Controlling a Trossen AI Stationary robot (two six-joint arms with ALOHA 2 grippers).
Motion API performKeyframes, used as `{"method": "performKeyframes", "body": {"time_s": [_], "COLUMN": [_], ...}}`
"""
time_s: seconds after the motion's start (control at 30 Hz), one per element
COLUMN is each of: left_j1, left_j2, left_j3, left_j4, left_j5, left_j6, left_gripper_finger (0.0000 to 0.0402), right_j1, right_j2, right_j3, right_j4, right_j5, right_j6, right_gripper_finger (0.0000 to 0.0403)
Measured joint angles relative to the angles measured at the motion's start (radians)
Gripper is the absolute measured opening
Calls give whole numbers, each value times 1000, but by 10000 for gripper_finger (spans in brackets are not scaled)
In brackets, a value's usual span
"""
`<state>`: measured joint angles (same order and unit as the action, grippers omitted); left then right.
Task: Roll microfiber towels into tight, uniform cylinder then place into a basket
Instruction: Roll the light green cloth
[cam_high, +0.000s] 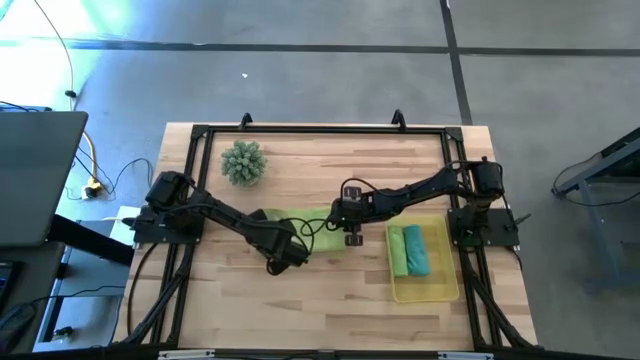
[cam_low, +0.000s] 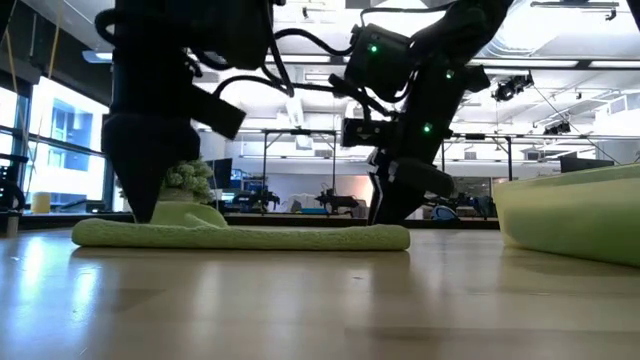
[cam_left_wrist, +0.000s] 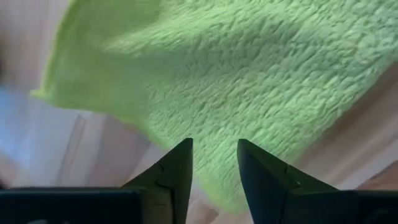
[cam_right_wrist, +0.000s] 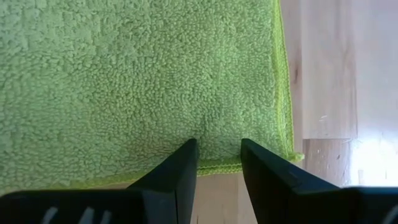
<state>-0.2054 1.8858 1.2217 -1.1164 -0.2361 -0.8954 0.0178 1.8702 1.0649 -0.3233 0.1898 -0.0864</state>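
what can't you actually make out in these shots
- High view: the ends of the flat green towel are covered by the two arms; much of its middle shows.
- Low view: what lies in the yellow basket is hidden by its wall, and its right end is cut off.
- Left wrist view: the towel's far corner is blurred.
- Right wrist view: the towel runs off the frame.

Flat towel (cam_high: 312, 222): lies spread on the surface (cam_high: 330, 300), near its middle.
Basket (cam_high: 443, 287): on the surface, right of the flat towel, apart from it.
Rolled towels (cam_high: 409, 250): two, side by side in the basket.
Plant ball (cam_high: 243, 162): back left, behind the flat towel.
Left pincer (cam_high: 285, 252): at the towel's left end.
Right pincer (cam_high: 350, 225): at its right end.
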Motion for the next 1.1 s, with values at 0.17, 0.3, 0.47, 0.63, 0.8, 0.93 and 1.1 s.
{"method": "performKeyframes", "body": {"time_s": [0.17,0.3,0.47,0.63,0.8,0.93,1.1], "left_j1": [-3,-15,-46,-53,-50,-27,41], "left_j2": [0,0,-2,-3,-1,-2,-2], "left_j3": [-67,-95,-95,-85,-15,7,-19], "left_j4": [60,67,101,105,-13,-49,-22], "left_j5": [21,106,187,174,74,-46,-90], "left_j6": [-45,-92,-96,-89,-17,91,191], "left_gripper_finger": [109,104,99,94,90,90,90], "right_j1": [3,3,-6,-18,15,76,161], "right_j2": [0,0,0,-7,-51,-66,-33], "right_j3": [0,0,0,3,81,98,98], "right_j4": [0,1,8,11,-104,-123,-60], "right_j5": [-11,-34,-38,-37,-45,-61,-49], "right_j6": [0,0,-14,-48,68,222,344], "right_gripper_finger": [116,116,116,116,116,116,116]}}
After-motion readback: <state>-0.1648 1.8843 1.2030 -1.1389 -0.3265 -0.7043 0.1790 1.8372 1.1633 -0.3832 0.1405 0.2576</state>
